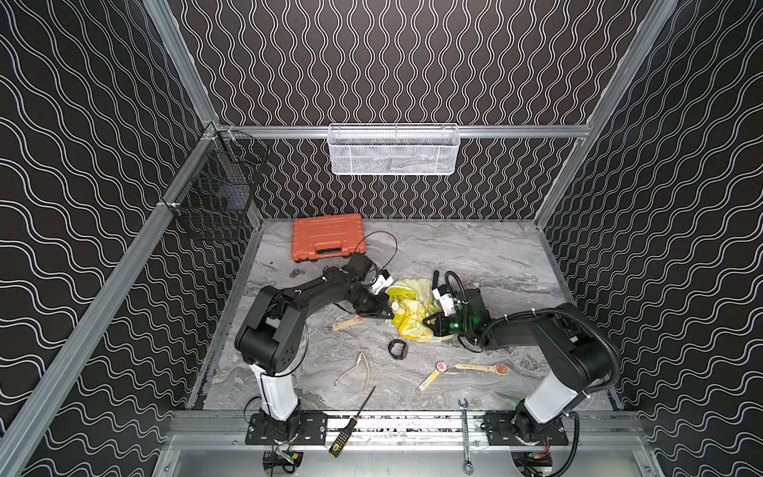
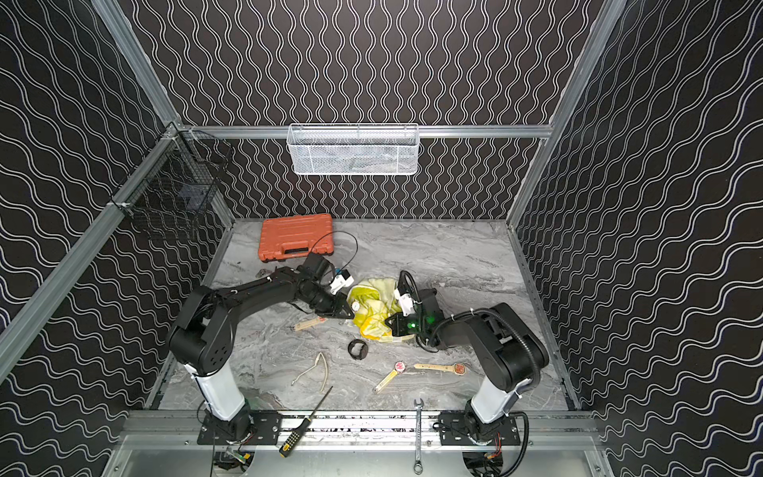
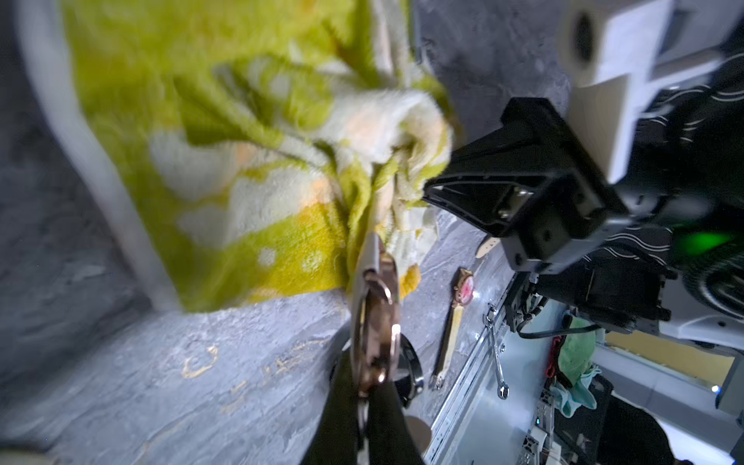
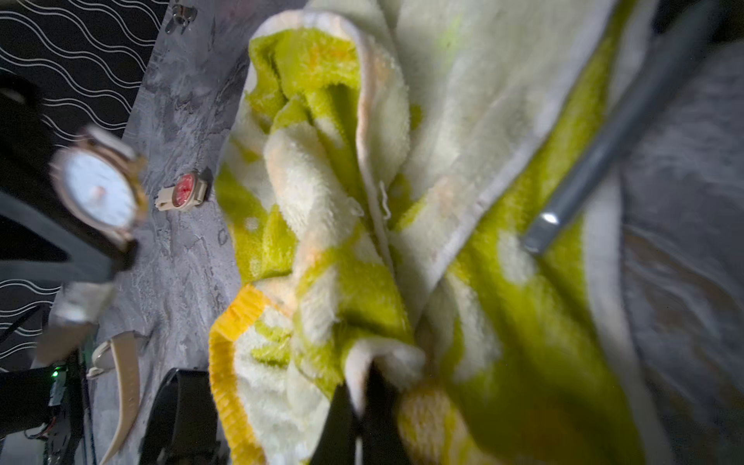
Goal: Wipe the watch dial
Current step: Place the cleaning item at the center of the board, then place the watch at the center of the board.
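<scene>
My left gripper (image 1: 387, 314) is shut on a watch with a white dial (image 1: 395, 306) and a rose-gold case, holding it above the table. The left wrist view shows the watch (image 3: 376, 318) edge-on between the black fingers (image 3: 342, 410). My right gripper (image 1: 429, 325) is shut on a fold of a yellow-green and white towel (image 1: 413, 307) bunched at mid-table. In the right wrist view the dial (image 4: 98, 189) faces the towel (image 4: 362, 201), with a strip of table showing between them. Cloth hides that gripper's (image 4: 362, 388) tips.
An orange case (image 1: 328, 237) lies at the back left. Beige-strapped watches (image 1: 431, 375) (image 1: 483, 366) (image 1: 344, 324), a black watch (image 1: 398, 350) and a beige watch strap lie in front. A screwdriver (image 1: 353, 421) and wrench (image 1: 465, 433) rest on the front rail. Wire baskets (image 1: 392, 148) (image 1: 219, 198) hang on the walls.
</scene>
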`<state>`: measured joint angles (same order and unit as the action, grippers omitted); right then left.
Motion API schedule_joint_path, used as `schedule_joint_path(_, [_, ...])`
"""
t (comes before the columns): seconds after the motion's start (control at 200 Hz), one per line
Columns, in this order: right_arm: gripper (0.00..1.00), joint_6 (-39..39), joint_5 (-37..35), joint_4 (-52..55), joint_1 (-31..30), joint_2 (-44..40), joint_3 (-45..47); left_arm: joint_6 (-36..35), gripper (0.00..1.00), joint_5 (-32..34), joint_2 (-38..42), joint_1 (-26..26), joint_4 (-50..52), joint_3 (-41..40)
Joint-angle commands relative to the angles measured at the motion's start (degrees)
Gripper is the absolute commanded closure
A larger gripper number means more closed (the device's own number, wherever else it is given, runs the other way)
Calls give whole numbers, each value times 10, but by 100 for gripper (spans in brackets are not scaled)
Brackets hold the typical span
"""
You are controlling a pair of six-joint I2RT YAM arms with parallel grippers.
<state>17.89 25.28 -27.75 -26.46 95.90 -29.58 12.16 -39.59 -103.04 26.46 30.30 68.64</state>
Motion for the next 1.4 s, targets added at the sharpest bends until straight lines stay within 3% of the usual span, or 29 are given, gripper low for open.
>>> schedule_joint_path(0.0, [100, -12, -23, 21, 2, -9, 7, -68, 100, 21, 6, -24, 86, 48])
schedule_joint_path(0.2, [100, -18, -23, 15, 1, -14, 7, -101, 100, 85, -89, -108, 165, 157])
schedule_joint_path(0.355, [100, -21, -44, 30, 1, -22, 7, -90, 100, 111, -157, -154, 136, 186])
schedule_joint_path(0.64, [100, -34, -50, 47, 1, -43, 7, -103, 94, 154, -241, -170, 178, 233])
schedule_joint_path(0.776, [100, -28, -48, 36, 1, -48, 14, -101, 86, 196, -239, -174, 188, 232])
schedule_joint_path(1.101, [85, -24, -54, 27, -1, -77, 23, -100, 70, 265, -178, -191, 199, 218])
schedule_joint_path(1.396, [75, -7, -40, 66, -9, -122, 1, -96, 64, 252, -48, -191, 192, 122])
